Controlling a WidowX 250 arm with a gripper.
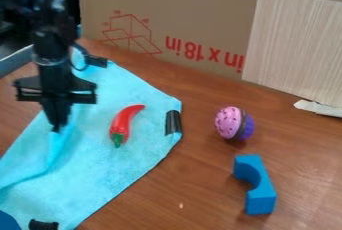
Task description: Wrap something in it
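Note:
The gripper (57, 123) hangs at the left of the view, over the left part of the light blue cloth (100, 159). Its fingers are together, shut on a raised fold of the cloth that runs down from the tips. A red toy chili pepper (122, 123) with a green stem lies on the cloth, to the right of the gripper and apart from it. The cloth lies mostly flat, with dark clips or tape at several of its edges.
On the brown wooden table (187, 184), a pink and purple toy (234, 123) and a blue arch-shaped block (255, 186) lie right of the cloth. A cardboard panel (194, 4) and a light wood-patterned board (294, 49) stand behind. A dark blue object (8, 222) shows at the lower left corner.

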